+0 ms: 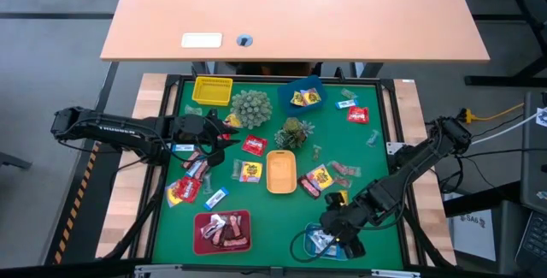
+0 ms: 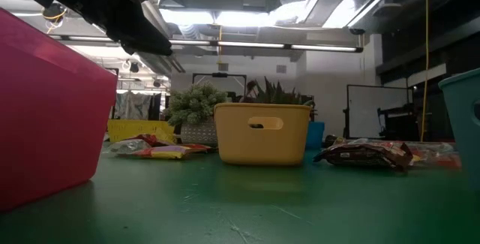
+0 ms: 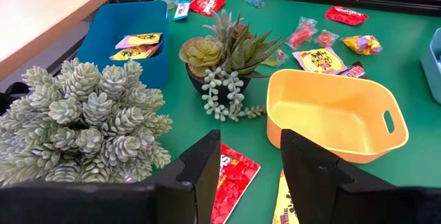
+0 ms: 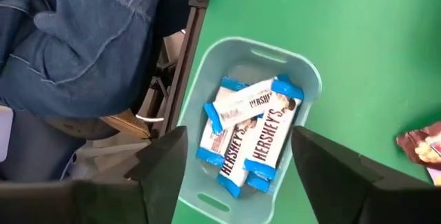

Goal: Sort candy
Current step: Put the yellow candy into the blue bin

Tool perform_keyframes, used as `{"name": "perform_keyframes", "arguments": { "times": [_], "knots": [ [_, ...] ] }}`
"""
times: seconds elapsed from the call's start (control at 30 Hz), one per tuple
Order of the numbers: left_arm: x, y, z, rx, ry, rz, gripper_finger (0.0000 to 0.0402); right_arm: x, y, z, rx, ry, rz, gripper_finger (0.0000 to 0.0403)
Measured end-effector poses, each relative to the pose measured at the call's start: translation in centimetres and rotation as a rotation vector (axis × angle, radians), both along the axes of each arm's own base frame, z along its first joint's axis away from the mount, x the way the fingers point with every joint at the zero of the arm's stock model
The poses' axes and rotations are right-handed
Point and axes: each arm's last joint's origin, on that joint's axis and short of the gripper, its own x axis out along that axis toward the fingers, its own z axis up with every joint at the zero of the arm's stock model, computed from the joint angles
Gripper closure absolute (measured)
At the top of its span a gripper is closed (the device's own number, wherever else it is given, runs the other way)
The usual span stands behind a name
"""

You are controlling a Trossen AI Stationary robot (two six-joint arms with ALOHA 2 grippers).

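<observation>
Green felt covers my work surface, with a bare wooden desk beyond it and, in the right wrist view, a person's denim-clad legs just off the table edge. I have the right gripper hovering directly above the pale teal tray at the near right corner, jaws spread wide with nothing between them. Inside that tray lie several blue-white Hershey's bars, one resting across the rest, so I judge a drop into this tray is just finished. The left gripper hangs over the left part of the mat, jaws parted and empty, above a red candy packet and a yellow packet lying flat, just beside the orange tray.

Sorting is part done, as I read it: the dark red tray holds brown-pink bars, the blue tray holds yellow packets, the orange tray is empty. Loose sweets remain scattered across the mat, including a blue-white one left of centre.

Next I'd lift the right arm clear and send it to a loose sweet nearby, perhaps the yellow packet. Flat wrappers on felt call for a low, square pinch
</observation>
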Motion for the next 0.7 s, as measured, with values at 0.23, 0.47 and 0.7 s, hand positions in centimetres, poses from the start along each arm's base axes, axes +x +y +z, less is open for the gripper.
{"name": "perform_keyframes", "arguments": {
  "times": [0.23, 0.47, 0.7],
  "knots": [
    [0.0, 0.0, 0.0, 0.0, 0.0, 0.0, 0.0263, -0.5, -1.9, -0.7, -0.171, 0.086, 0.023, 0.0144],
    [0.0, 0.0, 0.0, 0.0, 0.0, 0.0, 0.0263, -0.6, -4.9, -3.0, -0.337, 0.182, 0.128, 0.0143],
    [0.0, 0.0, 0.0, 0.0, 0.0, 0.0, 0.0263, -0.7, -7.7, -6.3, -0.389, 0.266, 0.17, 0.0143]
  ]
}}
